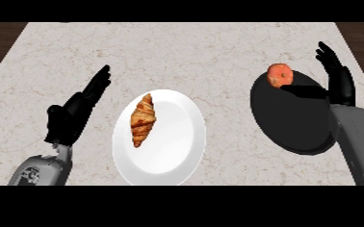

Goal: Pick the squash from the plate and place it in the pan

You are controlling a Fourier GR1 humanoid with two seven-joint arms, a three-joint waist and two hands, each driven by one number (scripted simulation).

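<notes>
An orange, roundish squash [279,75] lies at the far rim of the black pan [288,122] on the right of the counter. My right hand [337,75] is just right of it, fingers straight and pointing away, open and not touching the squash. The white plate [174,146] sits at the centre with a brown croissant [143,119] lying on its left half. My left hand [77,107] rests open to the left of the plate, fingers pointing up and away, holding nothing.
The counter is pale marble [185,53]; its far edge meets a dark wooden floor at the top corners. My right forearm [347,139] crosses the pan's right side.
</notes>
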